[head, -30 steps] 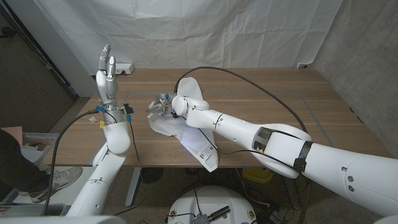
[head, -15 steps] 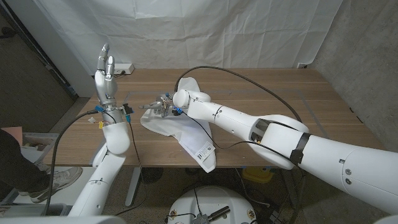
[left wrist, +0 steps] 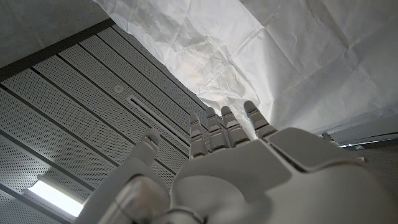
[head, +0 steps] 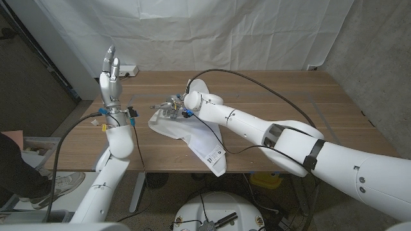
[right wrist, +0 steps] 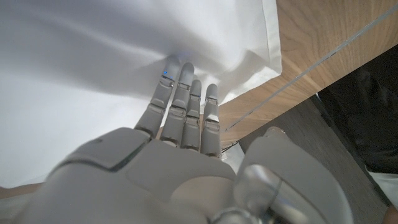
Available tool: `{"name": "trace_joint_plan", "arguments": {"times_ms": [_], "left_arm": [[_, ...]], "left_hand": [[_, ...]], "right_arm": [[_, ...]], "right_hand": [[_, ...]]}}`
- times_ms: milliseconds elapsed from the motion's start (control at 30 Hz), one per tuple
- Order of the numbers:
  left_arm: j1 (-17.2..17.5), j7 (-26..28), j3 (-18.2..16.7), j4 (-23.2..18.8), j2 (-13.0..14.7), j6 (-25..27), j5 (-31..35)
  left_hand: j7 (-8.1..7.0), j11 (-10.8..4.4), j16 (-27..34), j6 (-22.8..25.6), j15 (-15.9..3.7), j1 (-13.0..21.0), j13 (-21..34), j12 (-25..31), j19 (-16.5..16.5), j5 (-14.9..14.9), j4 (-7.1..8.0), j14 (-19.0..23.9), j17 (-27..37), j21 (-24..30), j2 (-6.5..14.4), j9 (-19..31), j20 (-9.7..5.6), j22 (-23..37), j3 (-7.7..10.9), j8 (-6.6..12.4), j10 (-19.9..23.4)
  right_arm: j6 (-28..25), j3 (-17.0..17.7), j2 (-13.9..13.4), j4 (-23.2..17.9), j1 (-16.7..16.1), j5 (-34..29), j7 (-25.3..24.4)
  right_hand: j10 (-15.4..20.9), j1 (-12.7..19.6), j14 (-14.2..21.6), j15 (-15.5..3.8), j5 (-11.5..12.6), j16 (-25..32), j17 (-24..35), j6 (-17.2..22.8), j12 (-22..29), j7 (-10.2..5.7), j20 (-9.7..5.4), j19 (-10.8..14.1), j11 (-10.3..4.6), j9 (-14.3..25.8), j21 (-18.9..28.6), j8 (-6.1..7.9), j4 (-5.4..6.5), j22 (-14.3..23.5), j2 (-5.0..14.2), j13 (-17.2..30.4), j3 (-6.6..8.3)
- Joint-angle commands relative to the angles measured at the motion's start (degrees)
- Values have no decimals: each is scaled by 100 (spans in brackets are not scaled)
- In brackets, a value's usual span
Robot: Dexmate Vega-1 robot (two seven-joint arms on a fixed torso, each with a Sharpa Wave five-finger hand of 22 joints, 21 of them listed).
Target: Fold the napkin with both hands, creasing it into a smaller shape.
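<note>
Pressing its extended fingers (right wrist: 183,93) down on the rumpled napkin's far-left part, the right hand (head: 170,109) works mid-fold alone, so next the raised, empty, straight-fingered left hand (head: 110,77) probably needs to come help.

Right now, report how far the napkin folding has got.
Done: no neat fold; the napkin lies rumpled, one corner hanging over the table edge. In hand: the right hand presses its far-left part. Left: the raised left hand must join in, then crease.

Right hand was not gripping napkin (head: 192,138); napkin's lower corner hung past the table (head: 308,122) front edge.
</note>
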Motion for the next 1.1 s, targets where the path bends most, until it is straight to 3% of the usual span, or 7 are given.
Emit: {"name": "trace_joint_plan", "arguments": {"times_ms": [33, 533, 733, 833, 900, 1100], "left_arm": [[-142, -257, 114, 139, 88, 158, -149], [-214, -475, 233, 130, 183, 413, -303], [-220, -570, 279, 105, 225, 438, -374], [-213, -663, 301, 69, 252, 513, -454], [-191, -744, 316, 12, 271, 587, -525], [-112, -992, 347, -202, 350, 891, -680]], "left_hand": [[1, 8, 24, -29, 19, 39, 0, -14, -10, 11, -20, -7, 8, 5, -9, 21, -9, 6, 37, 2, -16], [-24, -2, 7, -70, 21, 27, -37, -30, 22, 3, -35, -78, 4, 9, 2, 19, -9, 6, 33, -2, -38], [-23, 0, 10, -83, 20, 16, -53, -37, 83, 0, -31, -92, 5, 30, 17, 18, 25, 7, 32, -2, -50], [-27, -11, 7, -98, 13, 13, -59, -42, 94, -2, -30, -107, 4, 33, 22, 17, 21, 7, 32, -6, -60], [-31, -21, 5, -106, 14, 9, -65, -48, 97, -3, -30, -119, 4, 33, 25, 16, 21, 7, 32, -7, -73], [-44, -16, -9, -176, 21, -3, -87, -74, 118, -8, -30, -188, 2, 36, 35, 14, 22, 6, 29, -25, -138]], "right_arm": [[28, 478, -411, -735, -339, 266, -628], [125, 858, -763, -1129, -513, 751, -658], [472, 1034, -946, -1165, -620, 999, -591], [430, 1140, -1025, -1309, -700, 1116, -567], [-57, 1169, -1060, -1523, -678, 1185, -359], [194, 1368, -1220, -1750, -874, 1395, -377]], "right_hand": [[101, 159, 104, -1, -22, 1, -57, 116, 55, 3, 4, 33, 5, 14, -39, 44, -112, 25, 30, -4, 79], [7, 306, -296, 98, -126, -320, -301, 102, -11, -51, 136, -273, -8, 23, -264, -28, -274, 7, 53, -27, 280], [-262, 297, -699, 128, -182, -602, -476, -111, -157, -109, 142, -524, -55, 27, -465, -109, -325, -6, 57, -79, 386], [-368, 280, -853, 158, -197, -700, -545, -162, -218, -140, 147, -636, -67, 29, -559, -115, -339, -11, 58, -100, 425], [-463, 266, -979, 140, -205, -768, -593, -220, -270, -161, 119, -702, -102, 30, -624, -125, -348, -15, 57, -116, 451], [-733, 237, -1448, 134, -221, -946, -770, -531, -411, -233, 94, -885, -90, 31, -839, -171, -400, -21, 49, -170, 548]]}}
